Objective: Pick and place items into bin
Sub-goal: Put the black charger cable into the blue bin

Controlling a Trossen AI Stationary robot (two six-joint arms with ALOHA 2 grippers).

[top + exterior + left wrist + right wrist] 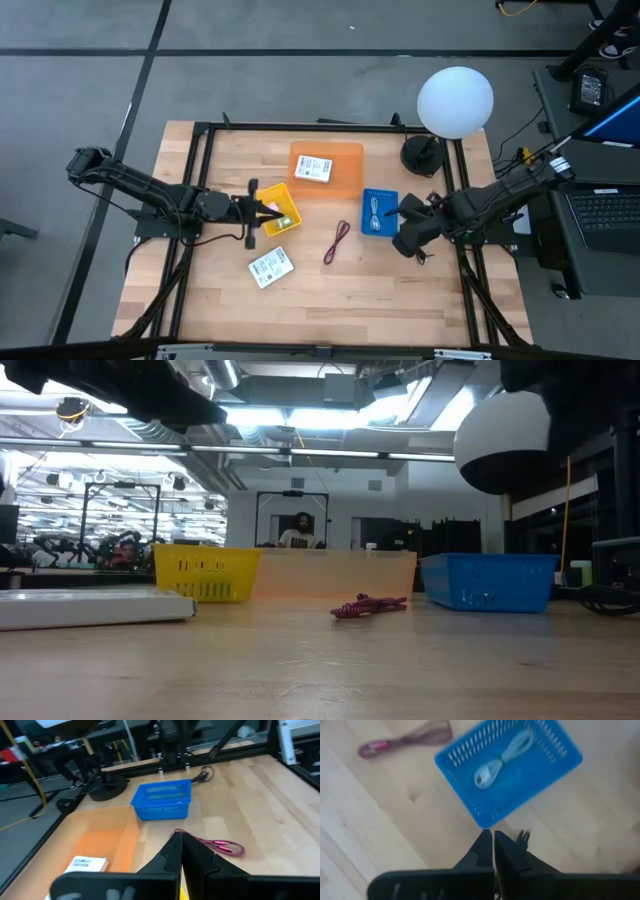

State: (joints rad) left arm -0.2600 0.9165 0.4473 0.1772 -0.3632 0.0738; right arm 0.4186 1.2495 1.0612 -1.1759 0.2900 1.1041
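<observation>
You had three bins on the bench (pixel 200 310): yellow bin (pixel 277 210), orange bin (pixel 335 172), blue bin (pixel 379 212). Two white packets: one (pixel 313 168) in the orange bin, one (pixel 271 267) at lower centre-left. One red cord (pixel 336 241) lay mid-frame. The left claw (pixel 262 207), over the yellow bin, and the right claw (pixel 402 219), beside the blue bin, were each pressed together.

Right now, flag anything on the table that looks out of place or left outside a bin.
Three items lie loose on the bare wood: the dark red looped cord between the bins, a black cable beside the blue bin, and a white labelled packet lying askew nearer the front edge. Nothing looks spilled or damaged.
</observation>
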